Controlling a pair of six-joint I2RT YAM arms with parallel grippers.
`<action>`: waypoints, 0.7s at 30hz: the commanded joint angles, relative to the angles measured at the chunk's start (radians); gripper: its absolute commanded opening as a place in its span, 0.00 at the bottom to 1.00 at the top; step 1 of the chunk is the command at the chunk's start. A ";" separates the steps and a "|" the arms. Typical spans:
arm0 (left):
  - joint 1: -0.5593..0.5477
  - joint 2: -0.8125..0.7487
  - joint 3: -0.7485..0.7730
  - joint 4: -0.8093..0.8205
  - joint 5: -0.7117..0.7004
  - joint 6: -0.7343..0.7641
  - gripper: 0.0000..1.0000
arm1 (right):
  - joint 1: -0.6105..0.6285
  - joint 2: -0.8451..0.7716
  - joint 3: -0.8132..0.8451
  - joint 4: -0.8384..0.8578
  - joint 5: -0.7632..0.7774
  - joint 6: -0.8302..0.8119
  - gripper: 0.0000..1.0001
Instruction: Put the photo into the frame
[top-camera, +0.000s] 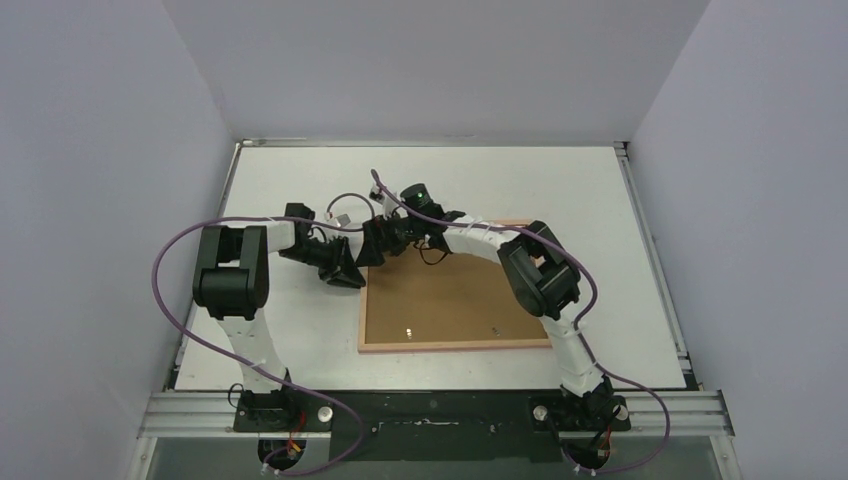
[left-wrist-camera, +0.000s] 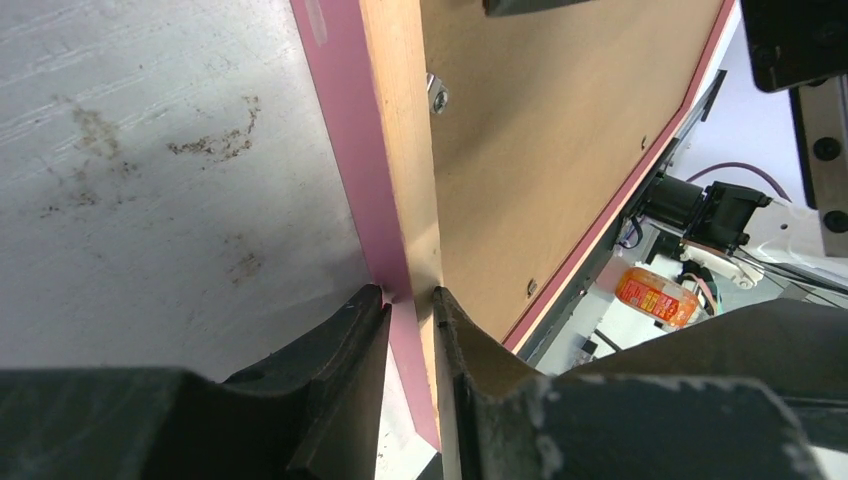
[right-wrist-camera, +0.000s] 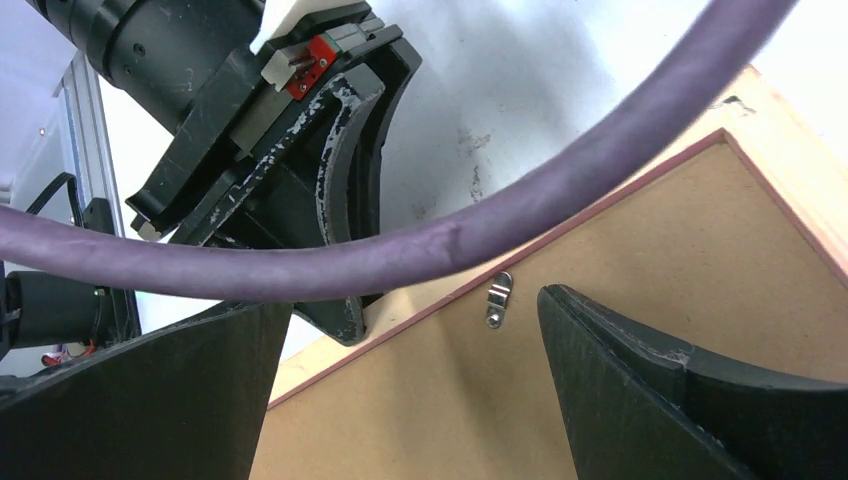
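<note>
- Two grippers crowd the far-left corner of the frame, which lies back up on the table, its long axis apparently running left to right in front of both arm bases.
- Farthest left, the left gripper straddles the frame's left rim close to that corner. One finger is on the pink outer side and the other on the bare wood next to the brown backing panel.
- Its fingers stand only narrowly apart with the rim between them. Whether they press on the rim or merely flank it cannot be told.
- The backing panel fills the frame's opening, and the photo shows in no view. It may lie underneath the panel, but that is hidden.
- Further right, the right gripper hangs over the frame's left rim with its jaws spread wide and nothing between them.
- A small metal clip sits on the backing just inside the pink border, almost straight below the gap between the right fingers. A purple cable crosses that view above it.
- The clip probably decides the next move. It is much nearer the right hand, which would need only to drop onto it, while the left hand stays beside the rim.
</note>
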 joint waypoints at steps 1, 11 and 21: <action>-0.006 0.021 0.020 0.030 -0.046 0.009 0.21 | 0.022 0.020 0.037 0.042 -0.021 -0.015 1.00; -0.006 0.022 0.019 0.026 -0.059 0.018 0.17 | 0.039 0.047 0.033 0.060 -0.010 0.012 0.99; -0.006 0.019 0.020 0.029 -0.072 0.022 0.16 | 0.051 0.008 -0.037 0.098 -0.015 0.046 0.98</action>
